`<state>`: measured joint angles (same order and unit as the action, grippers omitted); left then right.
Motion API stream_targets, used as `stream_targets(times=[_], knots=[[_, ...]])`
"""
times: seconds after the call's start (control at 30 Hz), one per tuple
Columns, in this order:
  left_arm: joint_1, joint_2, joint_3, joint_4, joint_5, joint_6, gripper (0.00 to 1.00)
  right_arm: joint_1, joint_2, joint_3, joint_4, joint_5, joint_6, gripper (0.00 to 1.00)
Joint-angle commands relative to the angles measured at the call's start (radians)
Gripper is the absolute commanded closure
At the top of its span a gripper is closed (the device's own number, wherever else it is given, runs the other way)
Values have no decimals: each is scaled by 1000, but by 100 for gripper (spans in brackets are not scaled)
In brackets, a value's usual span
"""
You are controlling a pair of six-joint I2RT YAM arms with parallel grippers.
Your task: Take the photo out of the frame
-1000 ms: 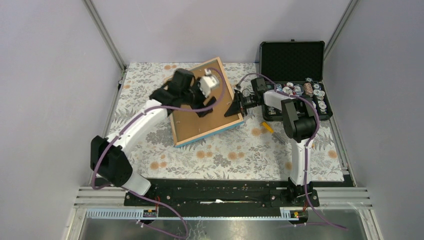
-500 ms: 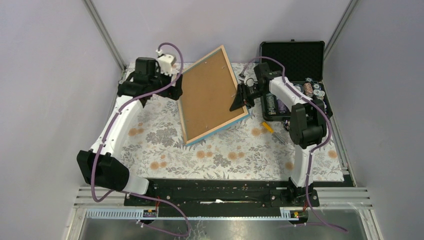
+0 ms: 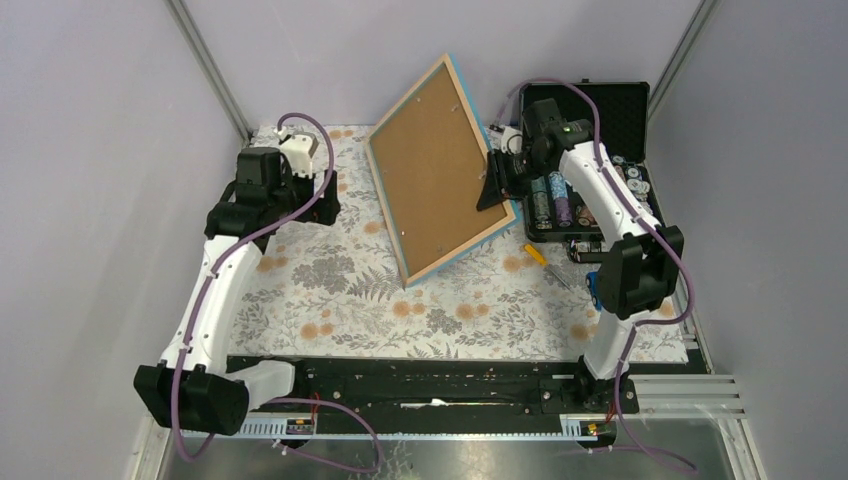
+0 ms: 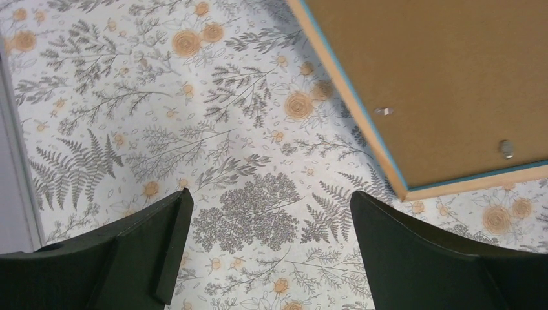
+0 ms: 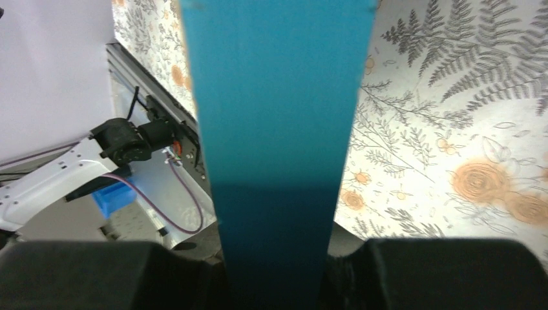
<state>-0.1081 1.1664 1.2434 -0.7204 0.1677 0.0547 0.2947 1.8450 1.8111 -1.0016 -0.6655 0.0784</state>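
The frame [image 3: 440,165] is raised and tilted steeply, its brown back panel toward the top camera and its lower corner near the floral cloth. My right gripper [image 3: 493,190] is shut on the frame's right edge. In the right wrist view the blue edge [image 5: 278,129] runs between the jaws of that gripper [image 5: 278,271]. My left gripper [image 3: 325,203] is open and empty, left of the frame and apart from it. In the left wrist view it [image 4: 268,219] hovers over the cloth, with the frame's back corner [image 4: 452,77] at the upper right. The photo is hidden.
An open black case [image 3: 590,120] with several small items stands at the back right, close behind the right arm. A small orange-handled tool [image 3: 537,254] lies on the cloth near the frame's lower corner. Small metal tabs [image 4: 384,111] sit on the back panel.
The right gripper has lifted the frame's right edge up and to the right, tilting it steeper. The left gripper has left the frame's back and drawn away to the left.
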Motion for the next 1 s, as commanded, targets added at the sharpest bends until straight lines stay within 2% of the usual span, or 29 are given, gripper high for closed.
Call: stream_targets(times=[0.0, 0.2, 0.23, 0.3, 0.33, 0.5, 0.7, 0.8, 0.97], knots=[[31, -18, -8, 0, -57, -30, 1, 51, -103, 131, 95, 177, -237, 100], [80, -46, 31, -30, -85, -22, 1, 139, -125, 204, 102, 348, -315, 100], [190, -39, 71, -69, -20, -51, 1, 176, -129, 242, 116, 413, -344, 100], [293, -21, 120, -124, 112, -93, 1, 203, -133, 265, 130, 463, -380, 100], [330, -10, 138, -141, 170, -102, 1, 218, -137, 273, 142, 494, -397, 100], [467, 49, 202, -181, 262, -89, 1, 290, -146, 282, 223, 687, -500, 100], [664, 147, 314, -240, 397, -35, 1, 384, -190, 144, 425, 882, -634, 100], [680, 174, 344, -262, 411, 7, 1, 416, -206, 39, 521, 910, -687, 100], [679, 169, 271, -243, 426, 1, 1, 483, -195, -127, 665, 1004, -780, 100]])
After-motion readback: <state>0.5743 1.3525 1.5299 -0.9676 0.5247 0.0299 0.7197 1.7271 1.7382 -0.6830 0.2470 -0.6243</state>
